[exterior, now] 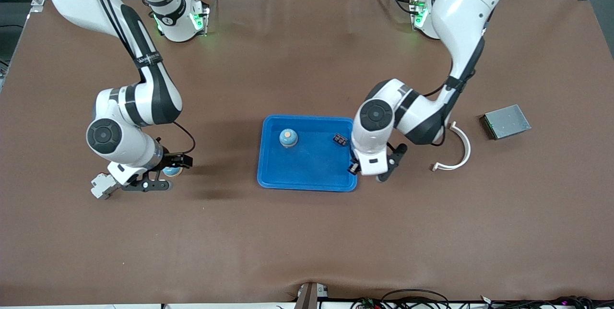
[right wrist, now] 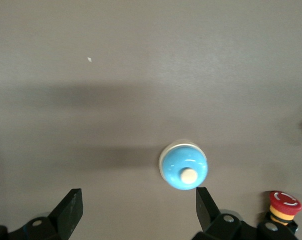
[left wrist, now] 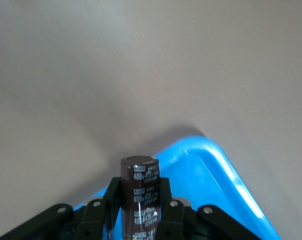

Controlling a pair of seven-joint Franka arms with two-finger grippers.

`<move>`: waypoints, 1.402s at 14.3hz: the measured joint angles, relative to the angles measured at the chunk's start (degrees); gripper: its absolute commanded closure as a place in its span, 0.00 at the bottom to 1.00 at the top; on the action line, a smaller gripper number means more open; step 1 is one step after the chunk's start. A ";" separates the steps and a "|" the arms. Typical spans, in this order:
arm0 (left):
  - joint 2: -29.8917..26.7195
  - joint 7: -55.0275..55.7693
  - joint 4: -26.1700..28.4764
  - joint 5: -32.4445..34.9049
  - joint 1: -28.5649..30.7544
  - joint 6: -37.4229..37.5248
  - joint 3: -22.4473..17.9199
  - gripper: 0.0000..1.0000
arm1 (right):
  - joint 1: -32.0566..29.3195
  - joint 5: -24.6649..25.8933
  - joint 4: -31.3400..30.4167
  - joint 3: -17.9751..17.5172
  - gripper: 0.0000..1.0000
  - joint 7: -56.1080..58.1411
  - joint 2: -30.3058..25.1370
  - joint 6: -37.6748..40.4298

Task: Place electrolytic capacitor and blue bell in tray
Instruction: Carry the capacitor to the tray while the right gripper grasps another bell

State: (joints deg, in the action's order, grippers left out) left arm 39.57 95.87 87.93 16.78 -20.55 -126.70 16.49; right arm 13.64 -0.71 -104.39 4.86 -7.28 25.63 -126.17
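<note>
While your left gripper (left wrist: 140, 220) grips the capacitor (left wrist: 139, 197) between clenched jaws above the blue tray (exterior: 307, 174) corner, treat it as a light, stiff, smooth can, best held mid-body. Your right gripper (right wrist: 135, 210) hangs with jaws spread over a blue bell (right wrist: 184, 166) on the table, hard-domed and slippery. Only the front view shows another bell (exterior: 288, 138) already in the tray; only the right wrist view shows a red button (right wrist: 284, 206) beside the jaws.

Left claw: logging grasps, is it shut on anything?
Shut: the left claw clamps the electrolytic capacitor over the tray corner.
</note>
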 measured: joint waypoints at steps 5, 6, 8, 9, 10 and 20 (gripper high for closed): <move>3.20 2.10 -1.99 0.04 -3.52 -3.04 -0.43 1.00 | -2.96 0.00 -5.19 -0.01 0.00 5.24 -1.09 -6.47; 3.84 2.10 -2.08 0.05 -3.63 -3.70 -0.44 1.00 | -3.76 0.00 -6.16 -0.02 0.00 6.59 -1.10 -8.33; 5.31 2.10 -2.12 1.41 -3.71 -5.39 -0.45 1.00 | -5.38 0.00 -8.03 -0.02 0.00 8.68 -1.09 -11.56; 6.17 2.10 -2.16 2.59 -3.81 -5.86 -0.45 1.00 | -5.99 0.00 -8.73 -0.02 0.00 9.21 -1.10 -12.82; 7.00 2.10 -2.20 3.25 -3.90 -6.13 -0.45 1.00 | -6.29 0.00 -9.35 -0.03 0.00 9.40 -1.09 -13.99; 8.60 2.10 -3.42 3.70 -3.91 -7.62 -1.49 0.00 | -6.37 -0.05 -13.75 -0.68 0.00 9.47 1.17 -20.86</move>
State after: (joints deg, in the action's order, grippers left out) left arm 48.17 97.97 84.51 20.48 -24.46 -134.32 15.00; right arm 7.28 -0.76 -118.14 4.18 2.20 26.80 -147.03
